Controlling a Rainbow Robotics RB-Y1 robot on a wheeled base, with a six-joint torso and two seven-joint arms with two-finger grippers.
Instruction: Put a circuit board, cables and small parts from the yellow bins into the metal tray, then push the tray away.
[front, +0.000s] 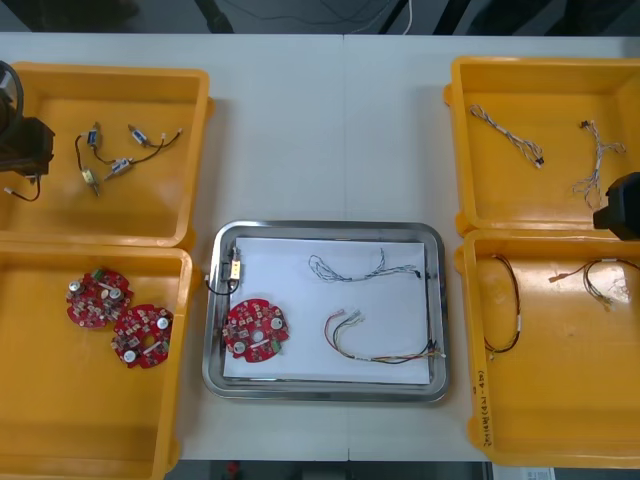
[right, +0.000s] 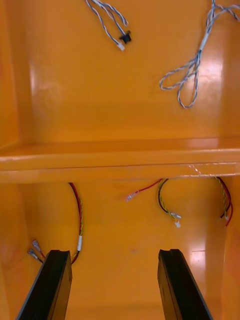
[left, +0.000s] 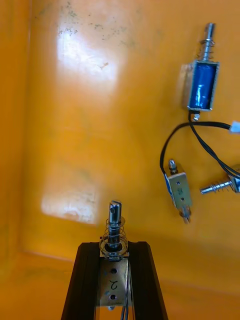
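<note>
My left gripper (left: 115, 248) is shut on a small metal part (left: 115, 220) with a spring, held above the floor of the far left yellow bin (front: 190, 150). More small metal parts (left: 202, 85) on black cables lie beyond its fingers. My right gripper (right: 114, 257) is open over the near right yellow bin (front: 470, 380), with nothing between its fingers and red and yellow cables (right: 77, 215) on the floor beneath. The metal tray (front: 325, 385), white inside, holds a red circuit board (front: 255, 330), a small metal part (front: 235, 270), a twisted cable (front: 360, 265) and a red and yellow cable (front: 380, 345).
The near left bin (front: 60, 420) holds two circuit boards (front: 98, 298). Twisted blue and white cables (front: 505, 133) lie in the far right bin (front: 455, 150). In the front view the left arm (front: 22, 150) sits at the left edge and the right arm (front: 620, 205) at the right edge.
</note>
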